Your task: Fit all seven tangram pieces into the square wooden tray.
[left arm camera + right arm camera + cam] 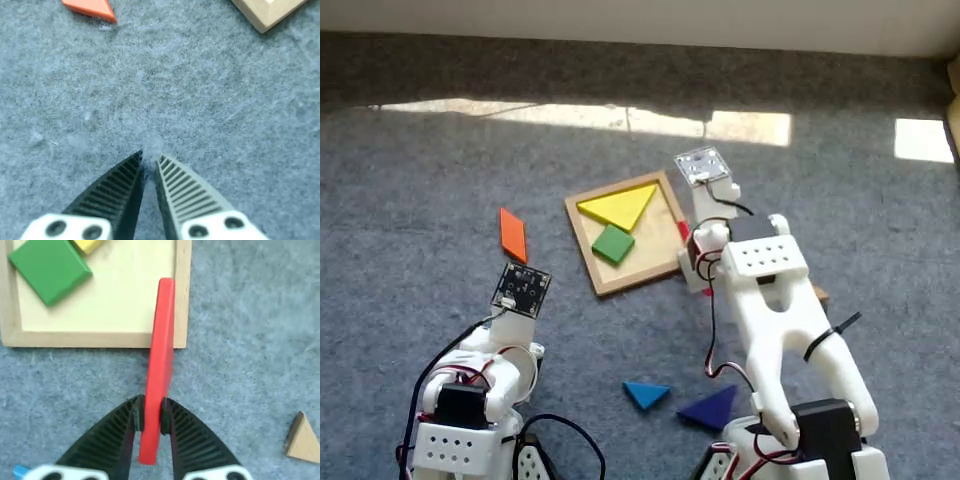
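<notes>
The right claw [149,409] is clamped on the red piece [162,335], held on edge across the wooden tray's [182,300] rim, so I'd say placing is underway, with 2 of 7 inside. Next it wants tipping flat into the bare corner. The left claw [150,159], closed on nothing, hangs over the worktop [200,90].

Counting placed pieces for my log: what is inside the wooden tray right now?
Inside the wooden tray lie a yellow triangle and a green square. The red piece, held on edge by the right gripper, crosses the rim and hides a strip of tray floor beneath it.
</notes>
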Action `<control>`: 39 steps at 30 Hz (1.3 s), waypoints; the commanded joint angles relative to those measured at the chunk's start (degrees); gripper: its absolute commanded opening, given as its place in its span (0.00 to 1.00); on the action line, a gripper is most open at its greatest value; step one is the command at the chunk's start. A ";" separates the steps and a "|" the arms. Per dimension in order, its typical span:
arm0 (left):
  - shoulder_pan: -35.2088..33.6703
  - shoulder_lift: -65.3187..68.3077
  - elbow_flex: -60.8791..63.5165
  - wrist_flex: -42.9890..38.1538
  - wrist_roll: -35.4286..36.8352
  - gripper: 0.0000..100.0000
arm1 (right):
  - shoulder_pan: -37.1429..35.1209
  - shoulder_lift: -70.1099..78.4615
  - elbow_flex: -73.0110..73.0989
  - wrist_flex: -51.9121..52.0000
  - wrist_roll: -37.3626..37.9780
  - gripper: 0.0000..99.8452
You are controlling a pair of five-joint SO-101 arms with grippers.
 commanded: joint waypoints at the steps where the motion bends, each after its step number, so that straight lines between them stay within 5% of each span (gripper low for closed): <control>1: 0.75 -1.19 1.19 -0.09 0.53 0.01 | 1.54 -2.77 -4.62 -0.92 0.35 0.01; 10: 0.75 -1.19 1.19 -0.09 0.53 0.01 | -3.56 -4.35 -18.07 5.85 -3.16 0.01; 22: 0.75 -1.19 1.19 -0.09 0.53 0.01 | -13.67 0.40 -16.31 -8.40 -15.38 0.01; 39: 0.75 -1.19 1.19 -0.09 0.53 0.01 | -10.51 13.58 -15.69 -14.02 -20.22 0.01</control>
